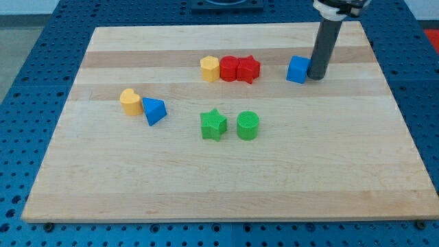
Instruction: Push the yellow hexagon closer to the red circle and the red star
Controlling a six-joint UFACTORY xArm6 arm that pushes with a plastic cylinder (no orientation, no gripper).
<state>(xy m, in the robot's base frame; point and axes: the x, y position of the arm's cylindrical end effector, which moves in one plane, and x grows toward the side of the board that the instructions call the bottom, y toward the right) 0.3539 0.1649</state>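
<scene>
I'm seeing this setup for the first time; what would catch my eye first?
Near the view's top, a yellow hexagon block, red circle block and red star block sit in a tight row on the wooden board. To their right, my tip rests right beside a blue cube block.

A pale wooden board [226, 185], made of glued strips with visible grain running across the view, fills most of the picture and lies flat. Around it on the view's left, right and bottom shows a blue perforated table surface [34, 41] with a regular grid of small holes. The light is even and soft, casting only faint shadows on the wood, and a dark fixture [226, 3] sits at the view's top edge.
</scene>
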